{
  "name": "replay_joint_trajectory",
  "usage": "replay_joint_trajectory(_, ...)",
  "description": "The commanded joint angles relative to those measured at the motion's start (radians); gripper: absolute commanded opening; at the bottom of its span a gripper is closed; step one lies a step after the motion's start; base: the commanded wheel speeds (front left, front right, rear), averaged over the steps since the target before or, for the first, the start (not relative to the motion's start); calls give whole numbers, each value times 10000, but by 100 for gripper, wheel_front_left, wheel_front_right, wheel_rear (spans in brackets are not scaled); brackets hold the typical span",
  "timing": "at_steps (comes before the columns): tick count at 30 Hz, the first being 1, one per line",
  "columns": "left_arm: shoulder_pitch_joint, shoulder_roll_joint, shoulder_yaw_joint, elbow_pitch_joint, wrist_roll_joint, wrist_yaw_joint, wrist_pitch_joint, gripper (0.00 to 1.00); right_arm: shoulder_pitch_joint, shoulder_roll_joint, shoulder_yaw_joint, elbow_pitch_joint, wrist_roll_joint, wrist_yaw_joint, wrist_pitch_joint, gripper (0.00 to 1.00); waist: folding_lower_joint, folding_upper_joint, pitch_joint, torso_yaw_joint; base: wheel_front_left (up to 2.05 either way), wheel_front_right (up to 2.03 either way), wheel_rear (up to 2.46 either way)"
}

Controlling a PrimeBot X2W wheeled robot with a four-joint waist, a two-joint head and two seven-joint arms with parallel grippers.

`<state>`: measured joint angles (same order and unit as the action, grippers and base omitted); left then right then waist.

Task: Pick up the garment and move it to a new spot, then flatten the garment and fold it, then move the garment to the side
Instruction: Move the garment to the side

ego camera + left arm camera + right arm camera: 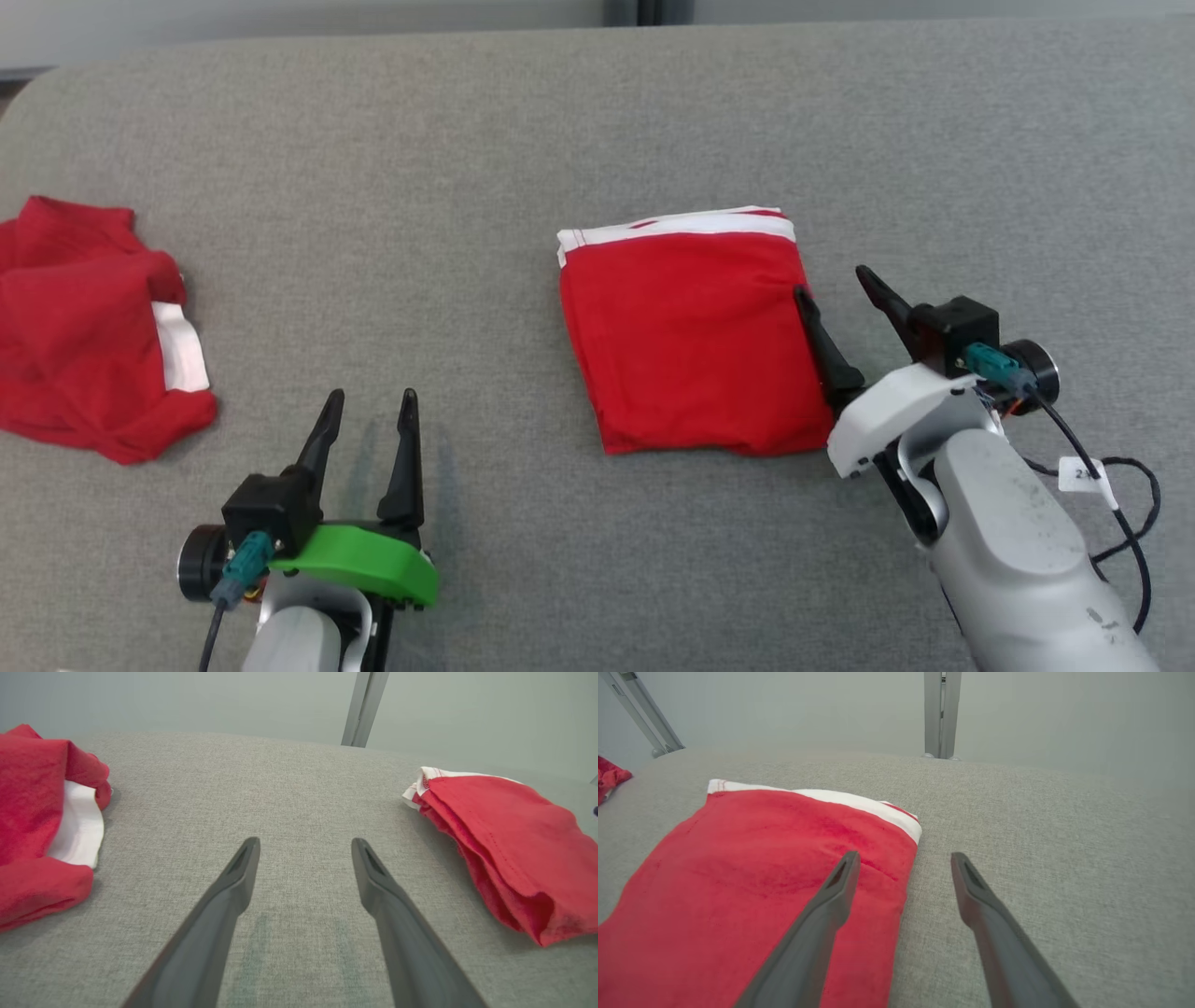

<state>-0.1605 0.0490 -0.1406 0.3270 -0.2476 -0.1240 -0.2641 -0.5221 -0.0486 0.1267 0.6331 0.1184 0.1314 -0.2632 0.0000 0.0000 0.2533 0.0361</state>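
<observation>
— Where is the folded garment (pixel 691 345) found?
— It is laid flat on the grey table (pixel 597 121). Its right edge is straddled by the right gripper (pixel 830 281), spread wide and empty, presumably for moving it aside. The left gripper (pixel 372 393) is parked, fingers parted.

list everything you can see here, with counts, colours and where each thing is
folded garment: 1, red with white band, middle right of table
crumpled garment: 1, red with white patch, table's left edge
table: 1, grey fabric top, under both garments
posts: 2, grey metal, beyond far edge
cable: 1, black, beside right forearm
left tool: 1, dark fingers, open, over bare table
right tool: 1, dark fingers, open, one finger over folded garment's right edge
</observation>
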Motion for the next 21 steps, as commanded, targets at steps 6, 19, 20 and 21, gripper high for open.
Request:
replay_joint_trajectory(6, -518, 39, -66, 171, -59, -72, -2, 100, -958, -48, 372, 1967, 68, -16, 166, 52, 0, 0, 987, 624, 0, 0, 0)
replay_joint_trajectory(19, 22, 68, -215, -122, 314, -86, -2, 100, -165, -81, -266, 2003, 212, -51, 60, 0, 0, 0, 133, -1793, 0, 0, 0)
replay_joint_trajectory(20, 34, 77, -323, -152, 339, -86, -2, 100, -57, -81, -293, 1891, 255, -48, 59, 0, 0, 0, 88, -2061, 0, 0, 0)
replay_joint_trajectory(21, 35, 94, -414, -194, 361, -86, -2, 100, 52, -78, -298, 1770, 363, -48, 57, 0, 0, 0, 52, -2387, 0, 0, 0)
